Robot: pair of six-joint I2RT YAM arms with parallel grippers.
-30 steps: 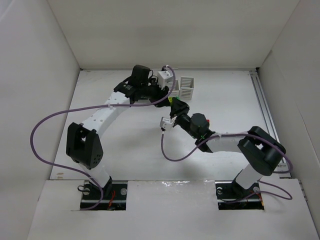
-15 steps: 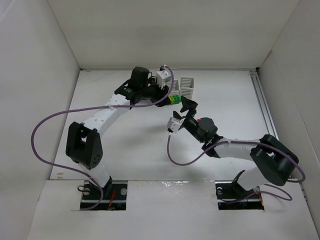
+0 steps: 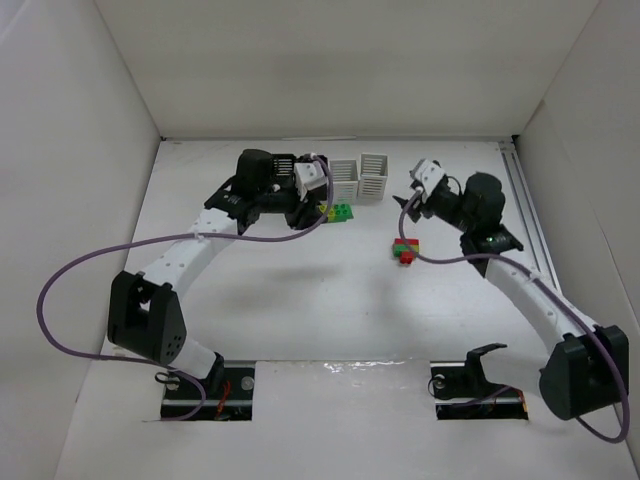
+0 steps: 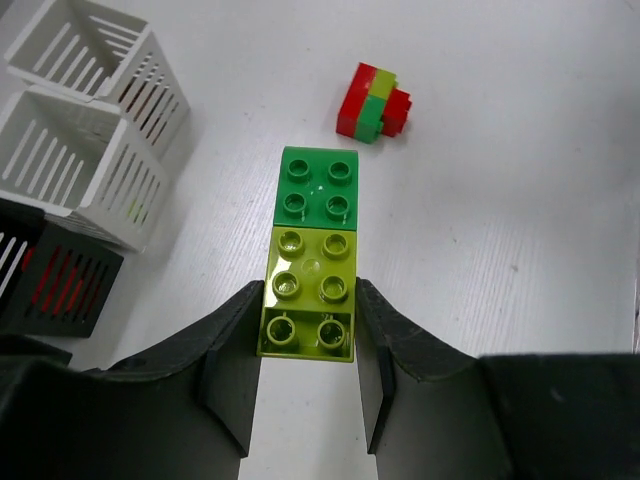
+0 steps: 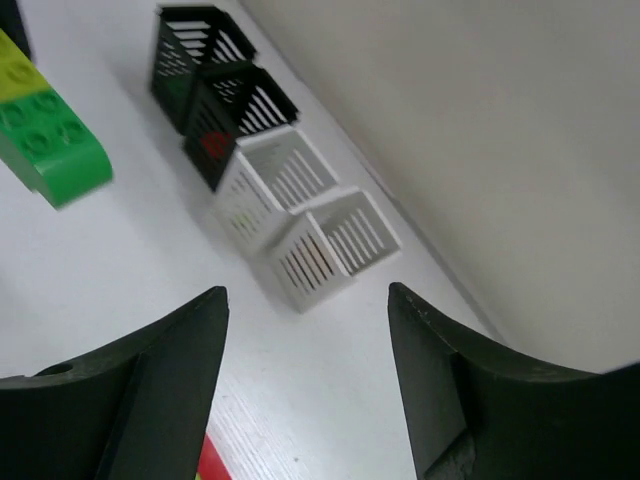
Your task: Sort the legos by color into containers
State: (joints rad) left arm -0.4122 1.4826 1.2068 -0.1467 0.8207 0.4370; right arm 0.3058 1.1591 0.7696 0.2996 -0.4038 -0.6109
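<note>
Firstly, the left claw [image 4: 308, 310]: closed on lime brick [image 4: 307, 265], with one dark finger [image 4: 232, 370] pressed on each long side and no gap to see. Joined end to end with green brick [image 4: 318, 185], studs of both upward, the green one sticking out ahead of the fingertips. From the wrist view, not possible to tell if resting on the surface [image 4: 520, 200] or raised a little above it. From the top view, placed just in front of the white baskets [image 3: 344, 180], close but apart from them.

Then the right claw [image 5: 305, 310]: wide open, both fingers far apart, nothing between them and nothing held. Hanging over the surface near the right end of the basket row, turned toward it.

Next, the baskets. Four in one row before the back wall [image 5: 480, 120], touching side by side: black baskets [image 5: 250, 100] at the left end, white ones at the right end. Something red visible through the slots of the black basket next to the white ones; too small to say more. Left end of the row hidden under the left arm in the top view.

Lastly, red stack [image 3: 405, 248]: red bricks with a lime one among them, lying alone on the surface, well apart from the baskets, to the right of the left claw, in front of the right one and touched by neither.
</note>
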